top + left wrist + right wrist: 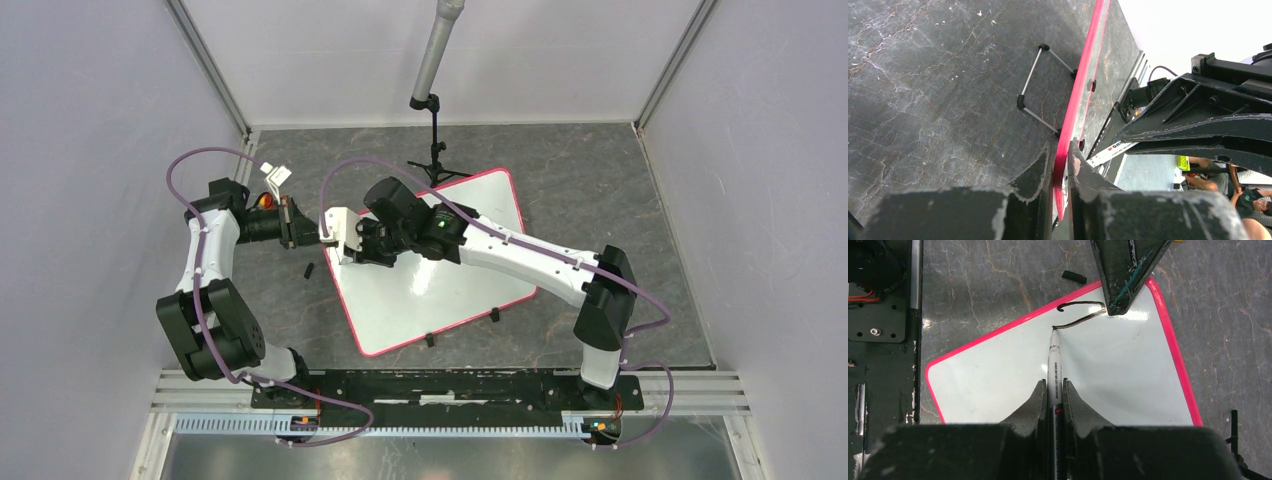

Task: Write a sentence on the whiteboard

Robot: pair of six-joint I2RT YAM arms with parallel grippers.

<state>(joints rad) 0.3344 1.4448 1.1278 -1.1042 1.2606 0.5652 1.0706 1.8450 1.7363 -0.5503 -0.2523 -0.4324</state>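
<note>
Dark marbled bench (600, 200), pale walls around. From above, we see whiteboard (450, 290) propped up mid-bench, skewed; left tool (312, 232) at its far-left corner, right tool (365, 245) over same end.

Left wrist: we see left tool clamped on whiteboard's pink rim (1083, 75).

Right wrist: right tool pinches marker (1054, 355), tip touching board; sentence (1083, 302) only one looping black stroke near rim. Small black cap (1074, 276) on bench beyond.
</note>
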